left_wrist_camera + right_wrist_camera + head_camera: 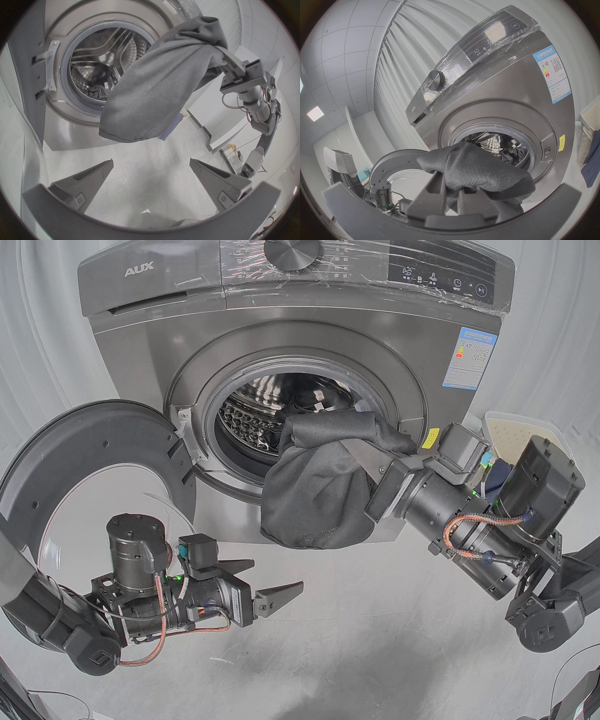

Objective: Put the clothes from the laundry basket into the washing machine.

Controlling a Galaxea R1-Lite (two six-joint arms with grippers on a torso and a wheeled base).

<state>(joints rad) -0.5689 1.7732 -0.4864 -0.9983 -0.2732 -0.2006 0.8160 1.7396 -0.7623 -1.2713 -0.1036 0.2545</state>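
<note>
gripper (452, 185) clamping dark garment (476, 168), drum (491, 144) (open) behind

Bright, even light; ceiling panel (315, 113) glowing; glare on steel drum (262, 399); wrist views fisheye-bent, dark corners.

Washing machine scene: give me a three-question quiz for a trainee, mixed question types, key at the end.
1. Fill in: the fingers of the left gripper are ____.
2. The dark garment is held by: A) left gripper B) right gripper C) neither.
3. True or false: the washing machine door is shut.
Key: 1 open; 2 B; 3 false.
</note>
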